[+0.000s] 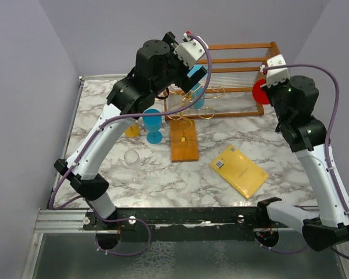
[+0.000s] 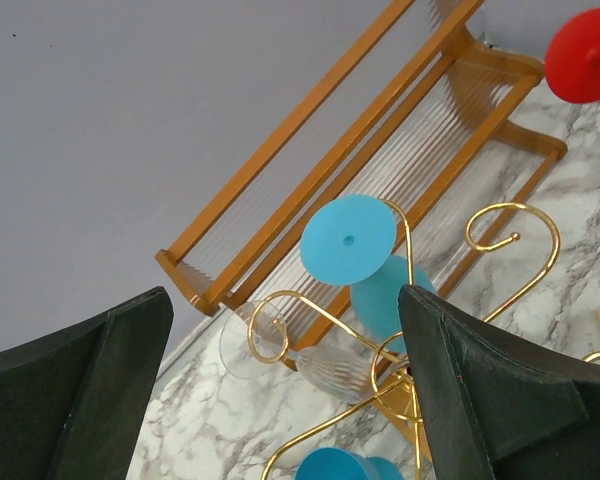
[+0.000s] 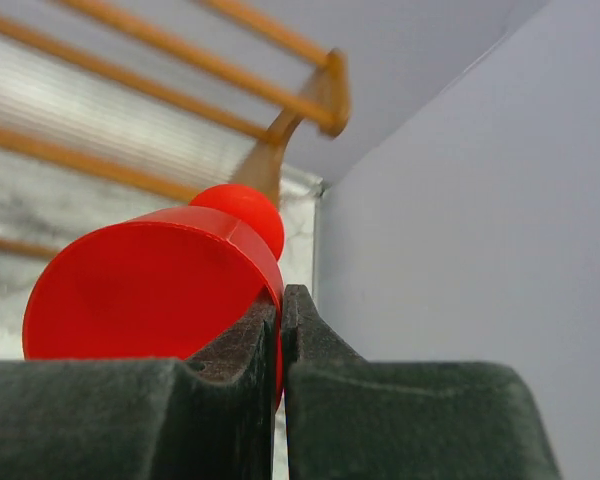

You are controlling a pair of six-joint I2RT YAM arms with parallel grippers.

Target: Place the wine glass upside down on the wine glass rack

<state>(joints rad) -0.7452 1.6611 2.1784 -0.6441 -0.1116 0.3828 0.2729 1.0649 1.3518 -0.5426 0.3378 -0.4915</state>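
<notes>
The wine glass rack (image 1: 184, 145), gold wire scrolls on an orange-brown wooden base, stands mid-table. In the left wrist view its scroll arms (image 2: 510, 215) carry a blue wine glass (image 2: 348, 240) and a clear ribbed wine glass (image 2: 335, 372), both hanging upside down. My left gripper (image 1: 183, 78) is open and empty, hovering just above and beside the rack (image 2: 285, 295). My right gripper (image 1: 267, 95) is shut on the rim of a red wine glass (image 3: 150, 290), held in the air right of the rack, near the slatted shelf (image 1: 259, 93).
A bigger wooden slatted shelf (image 1: 238, 58) stands at the back. A second blue glass (image 1: 153, 125) stands upright left of the rack, with a small amber glass (image 1: 132, 130) beside it. A clear glass (image 1: 132, 158) sits nearer the left arm. A yellow book (image 1: 238, 170) lies front right.
</notes>
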